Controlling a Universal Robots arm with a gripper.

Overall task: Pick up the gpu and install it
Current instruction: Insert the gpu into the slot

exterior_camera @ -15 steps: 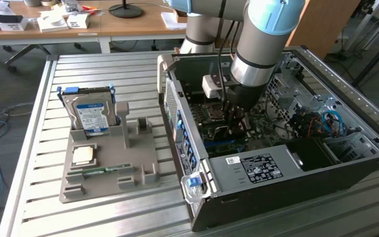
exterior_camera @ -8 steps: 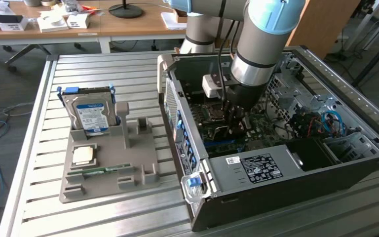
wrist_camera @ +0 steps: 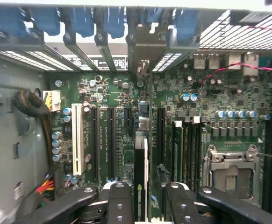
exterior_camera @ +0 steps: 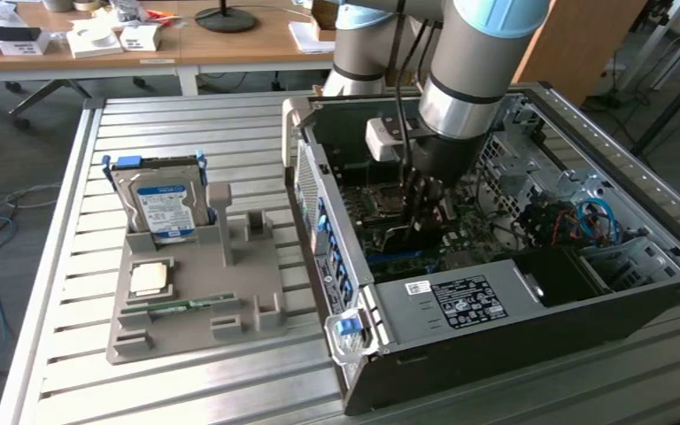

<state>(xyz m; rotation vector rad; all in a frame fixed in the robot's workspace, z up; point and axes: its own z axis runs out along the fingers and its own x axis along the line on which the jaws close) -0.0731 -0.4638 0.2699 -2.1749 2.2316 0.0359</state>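
Observation:
The gpu (wrist_camera: 141,163) shows edge-on in the wrist view as a thin dark card. It stands upright in a long slot of the green motherboard (wrist_camera: 206,93), with its metal bracket (wrist_camera: 143,51) up at the case's rear slots. My gripper (wrist_camera: 150,198) straddles the card. One black finger (wrist_camera: 121,200) is close beside it and the other (wrist_camera: 180,200) stands clear of it, so the jaws are open. In the exterior view the arm reaches down into the open computer case (exterior_camera: 623,292), and the gripper (exterior_camera: 428,199) hangs low over the board.
On the exterior view's left, a grey holder tray (exterior_camera: 251,292) on the slatted metal table carries a silver hard drive with a blue label (exterior_camera: 166,208), a square chip (exterior_camera: 151,279) and a small green memory stick (exterior_camera: 187,306). The case walls, the power supply (exterior_camera: 464,301) and cable bundles (exterior_camera: 583,221) stand clear of the gripper.

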